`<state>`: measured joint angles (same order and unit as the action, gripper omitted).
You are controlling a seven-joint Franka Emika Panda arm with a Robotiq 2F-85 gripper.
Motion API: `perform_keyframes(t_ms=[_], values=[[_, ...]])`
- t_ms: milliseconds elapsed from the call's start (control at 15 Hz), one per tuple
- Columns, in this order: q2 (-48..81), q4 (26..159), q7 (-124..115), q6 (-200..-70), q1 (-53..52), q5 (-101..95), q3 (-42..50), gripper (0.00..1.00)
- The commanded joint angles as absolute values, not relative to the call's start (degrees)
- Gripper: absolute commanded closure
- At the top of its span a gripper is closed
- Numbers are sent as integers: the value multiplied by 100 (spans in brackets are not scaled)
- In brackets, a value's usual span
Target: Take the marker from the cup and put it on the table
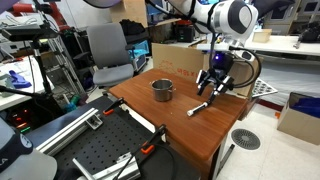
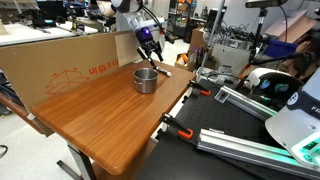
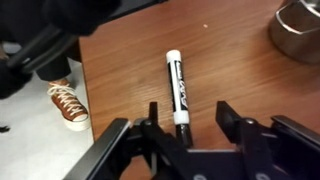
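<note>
The claw [image 3: 190, 118] hung released, jaws spread wide and gripping nothing. Just below it the marker [image 3: 176, 85] lay flat on the reddish-brown surface [image 3: 120, 70], one end between the fingers. The metal cup [image 3: 298, 30] stood nearby, apart from the marker.

The cup [image 3: 298, 30] is cut off by the wrist view's top-right corner.

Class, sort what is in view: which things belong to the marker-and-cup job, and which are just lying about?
Job: marker, cup, table, open gripper.
Lying about: cardboard box, grey chair, black perforated plate, sneaker.
</note>
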<state>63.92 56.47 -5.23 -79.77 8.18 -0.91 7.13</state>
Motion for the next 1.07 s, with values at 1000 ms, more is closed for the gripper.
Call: perform_keyframes(t_ms=[1000], values=[[5133,6043,-136,-8450,801,23,489,0]])
